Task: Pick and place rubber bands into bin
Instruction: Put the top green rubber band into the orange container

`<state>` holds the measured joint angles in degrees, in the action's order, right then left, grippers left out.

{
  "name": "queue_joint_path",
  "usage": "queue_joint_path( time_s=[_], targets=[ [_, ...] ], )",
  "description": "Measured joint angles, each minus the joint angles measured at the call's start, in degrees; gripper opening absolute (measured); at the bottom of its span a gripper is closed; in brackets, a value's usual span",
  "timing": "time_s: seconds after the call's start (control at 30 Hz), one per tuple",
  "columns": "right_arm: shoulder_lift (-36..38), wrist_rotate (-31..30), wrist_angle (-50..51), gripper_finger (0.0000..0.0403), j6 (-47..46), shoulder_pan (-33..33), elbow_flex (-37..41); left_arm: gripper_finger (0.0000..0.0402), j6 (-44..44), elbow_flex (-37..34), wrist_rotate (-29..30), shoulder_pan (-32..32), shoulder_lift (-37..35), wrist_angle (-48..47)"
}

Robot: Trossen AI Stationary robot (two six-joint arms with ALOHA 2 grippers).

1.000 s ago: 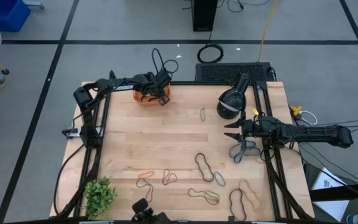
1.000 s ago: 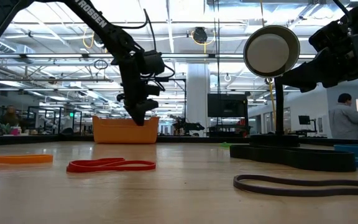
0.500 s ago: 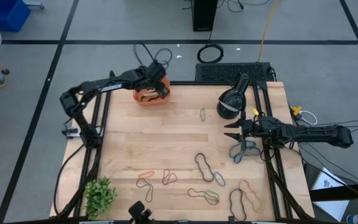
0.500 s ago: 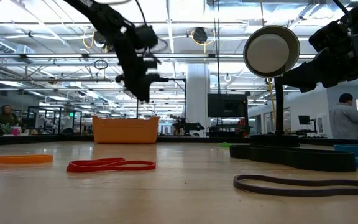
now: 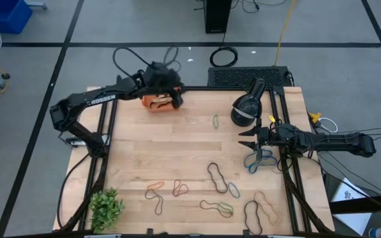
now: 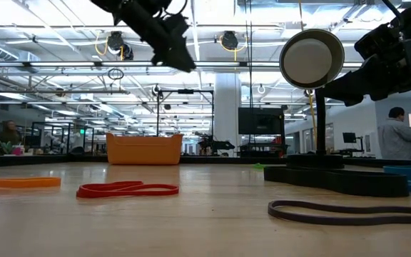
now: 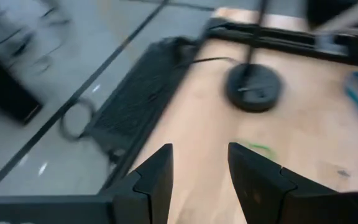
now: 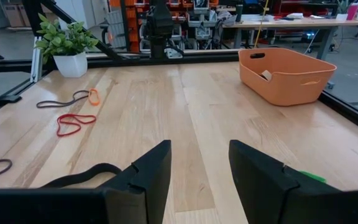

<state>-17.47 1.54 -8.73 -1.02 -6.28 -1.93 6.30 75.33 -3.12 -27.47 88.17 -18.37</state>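
Left arm risen above bin (image 5: 159, 102); table (image 5: 197, 152) | rubber bands (image 5: 217, 177) scattered

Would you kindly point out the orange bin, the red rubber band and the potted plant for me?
orange bin (image 8: 291, 84): right wrist view, on its near side wall.
red rubber band (image 6: 127, 189): low view, on the middle of the loop.
potted plant (image 5: 106, 209): high view, on its green leaves.

An open lab hall: ceiling strip lights (image 6: 212, 28), workbenches (image 8: 278, 25), monitors (image 6: 252, 120), taped concrete floor (image 5: 38, 66).
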Motion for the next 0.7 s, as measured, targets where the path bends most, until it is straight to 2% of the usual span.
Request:
queue_joint_path(
  time_s=[0.23, 0.53, 0.7],
  targets=[
    [0.0, 0.0, 0.0, 0.0155, 0.0, 0.0, 0.0, 0.0161, 4.1, 0.0, -1.6, 5.8, 6.7, 6.6],
    [0.0, -0.1, 0.0, 0.0155, -0.2, 0.0, 0.0, 0.0161, -2.6, 0.0, -1.3, 8.5, 19.4, 19.4],
    [0.0, -0.2, 0.0, 0.0155, -0.2, 0.0, 0.0, 0.0161, -5.4, 0.0, -0.2, 9.6, 24.0, 25.3]
  ],
)
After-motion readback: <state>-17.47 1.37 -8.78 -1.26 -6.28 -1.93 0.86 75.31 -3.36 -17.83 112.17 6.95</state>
